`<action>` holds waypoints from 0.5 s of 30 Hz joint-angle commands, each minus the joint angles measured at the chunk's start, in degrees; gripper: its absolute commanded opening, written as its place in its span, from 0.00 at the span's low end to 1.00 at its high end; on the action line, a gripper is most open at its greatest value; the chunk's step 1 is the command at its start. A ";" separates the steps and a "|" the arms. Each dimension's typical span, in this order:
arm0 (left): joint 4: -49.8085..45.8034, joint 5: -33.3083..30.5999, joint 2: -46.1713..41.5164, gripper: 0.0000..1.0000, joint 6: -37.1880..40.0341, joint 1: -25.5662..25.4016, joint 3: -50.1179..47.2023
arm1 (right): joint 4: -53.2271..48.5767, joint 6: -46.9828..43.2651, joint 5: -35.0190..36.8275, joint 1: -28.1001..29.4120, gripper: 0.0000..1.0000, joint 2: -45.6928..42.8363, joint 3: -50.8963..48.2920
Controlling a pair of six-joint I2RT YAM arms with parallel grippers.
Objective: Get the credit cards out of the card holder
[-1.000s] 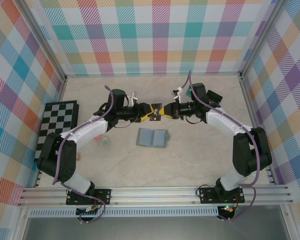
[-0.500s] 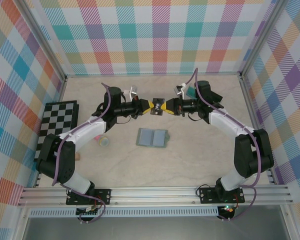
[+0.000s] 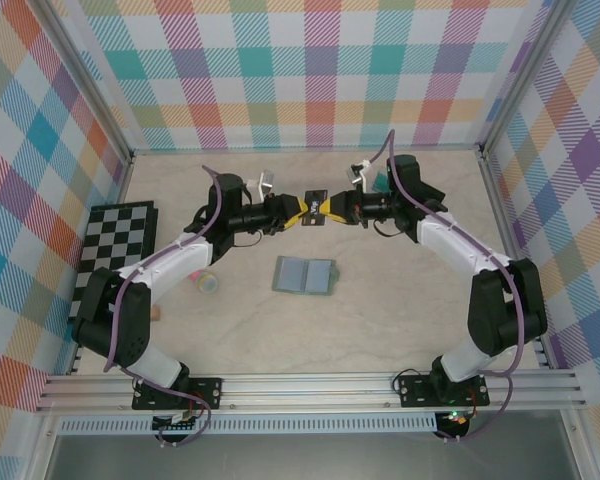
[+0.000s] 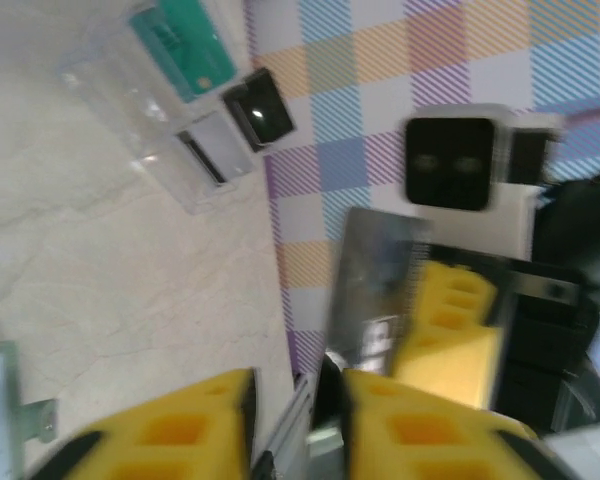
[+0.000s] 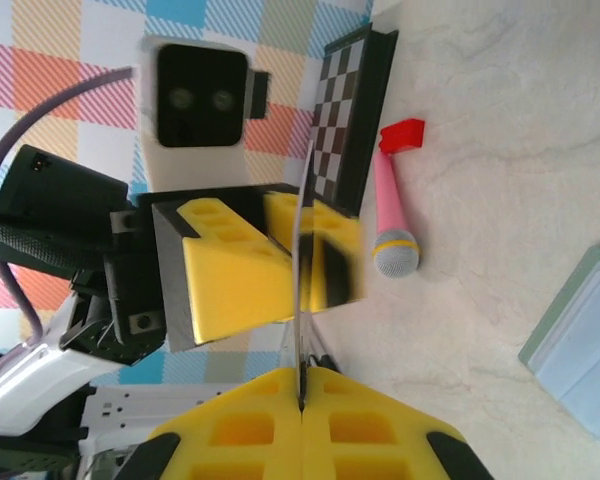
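The grey-teal card holder (image 3: 305, 275) lies open and flat on the table; its corner shows in the right wrist view (image 5: 580, 330). Above and behind it the two grippers meet tip to tip. My right gripper (image 3: 326, 208) (image 5: 302, 400) is shut on a dark, shiny credit card (image 3: 313, 222) (image 5: 302, 300), seen edge-on in its own view. My left gripper (image 3: 300, 212) (image 4: 295, 420) faces it, its yellow fingers (image 5: 235, 270) standing apart on either side of the card's far end. In the left wrist view the card (image 4: 375, 290) stands just beyond my open jaws.
A clear plastic tray (image 4: 160, 110) holding a teal card (image 4: 185, 45) sits at the back right (image 3: 378, 181). The chequered board (image 3: 120, 240) lies at the left. A pink toy microphone (image 5: 390, 215) and a red block (image 5: 402, 135) lie on the table left of the holder.
Both grippers have moved a little toward the back with the card between them. The left jaws, closed on the card half a second ago, now stand apart; the right stays shut on it.
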 commanded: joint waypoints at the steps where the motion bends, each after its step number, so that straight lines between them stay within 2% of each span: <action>1: -14.75 -8.72 -3.20 0.51 7.11 -0.13 1.87 | -11.38 -11.50 6.37 -0.05 0.00 -0.19 5.57; 4: -25.97 -18.77 -5.55 0.63 12.92 -0.05 3.83 | -20.10 -18.81 12.77 -1.01 0.00 -0.38 9.19; 9: -37.19 -31.48 -9.93 0.82 17.21 0.52 4.48 | -27.88 -27.52 22.40 -5.26 0.00 -2.11 12.90; 15: -47.31 -46.12 -14.88 0.92 21.07 0.98 4.97 | -35.64 -39.47 32.79 -9.34 0.00 -2.61 18.69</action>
